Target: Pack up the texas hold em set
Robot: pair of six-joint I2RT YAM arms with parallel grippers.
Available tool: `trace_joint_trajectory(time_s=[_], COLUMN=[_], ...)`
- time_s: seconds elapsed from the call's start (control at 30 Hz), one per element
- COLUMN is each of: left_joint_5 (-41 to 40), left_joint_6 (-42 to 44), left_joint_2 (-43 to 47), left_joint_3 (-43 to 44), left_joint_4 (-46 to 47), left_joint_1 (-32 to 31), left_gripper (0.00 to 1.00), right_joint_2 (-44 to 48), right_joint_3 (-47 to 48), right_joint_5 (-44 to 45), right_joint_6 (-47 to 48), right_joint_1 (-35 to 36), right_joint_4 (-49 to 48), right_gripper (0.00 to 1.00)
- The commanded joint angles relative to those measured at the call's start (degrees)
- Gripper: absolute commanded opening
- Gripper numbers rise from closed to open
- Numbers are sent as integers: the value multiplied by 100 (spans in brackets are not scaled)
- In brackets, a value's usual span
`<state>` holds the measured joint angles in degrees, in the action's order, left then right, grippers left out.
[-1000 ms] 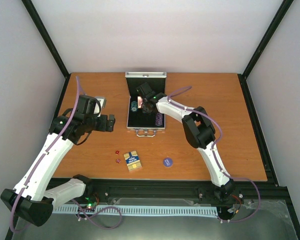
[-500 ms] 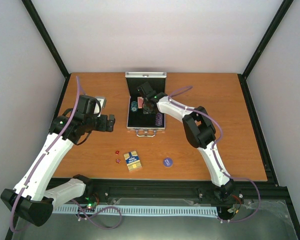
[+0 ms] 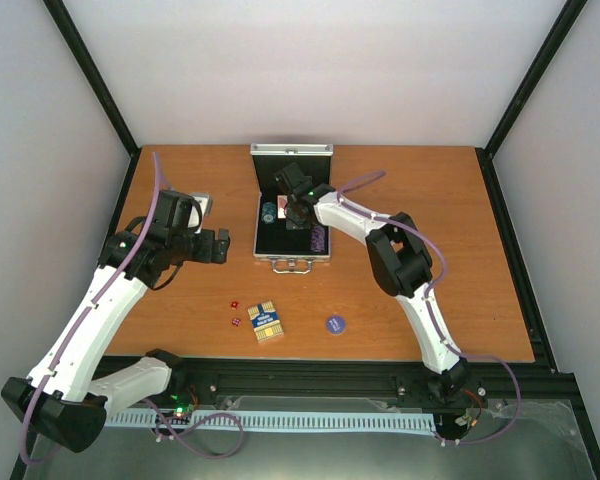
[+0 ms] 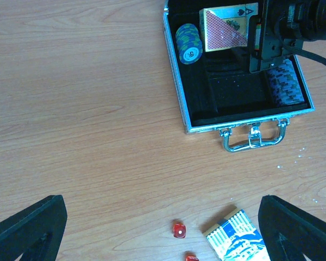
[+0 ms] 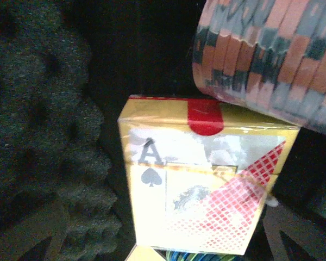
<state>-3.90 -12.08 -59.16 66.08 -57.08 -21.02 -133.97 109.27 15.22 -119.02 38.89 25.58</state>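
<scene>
My right end effector [image 3: 293,211] hangs released over the red deck [image 4: 224,30], which lies inside the open case [image 4: 236,120] by the counter's far edge. The blue-yellow deck [image 3: 266,321], dice [image 3: 234,304] and blue disc [image 3: 334,323] wait near the near edge, probably the next pickup for my released, empty left end effector [image 4: 162,204].

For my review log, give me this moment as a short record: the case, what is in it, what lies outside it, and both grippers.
case: open, lid up, handle toward the arms
inside: red deck, chip stack to its left, chip row along the right side
outside, on table: blue-yellow deck, two red dice left of it, blue disc right of it
left gripper: open, empty, left of the case
right gripper: open, above the red deck inside the case
unpacked: blue-yellow deck, dice, disc
</scene>
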Motion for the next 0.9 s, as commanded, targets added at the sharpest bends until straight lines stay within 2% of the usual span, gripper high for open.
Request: trace_joint_trajectory(time_s=[0.0,0.23,0.37,0.7,0.87], left_joint_5=[-49,-48,-72,-65,-76], left_joint_6=[109,127,135,140,135], left_joint_2=[9,13,30,35,42], left_joint_3=[71,71,87,80,56], left_joint_4=[24,64,54,108,108], left_joint_1=[-12,-17,-17,-17,-17], left_gripper=[99,99,99,99,99], right_joint_2=[496,906,1043,729,664], right_joint_3=[84,139,430,1140,1029], right_joint_5=[156,70,-19,-890,-938], right_joint_6=[-469,21,723,4235,5798], right_joint_1=[-31,-31,-59,-144,-136], right_joint_4=[175,529,1037,2388,2541], right_gripper=[100,100,100,100,100])
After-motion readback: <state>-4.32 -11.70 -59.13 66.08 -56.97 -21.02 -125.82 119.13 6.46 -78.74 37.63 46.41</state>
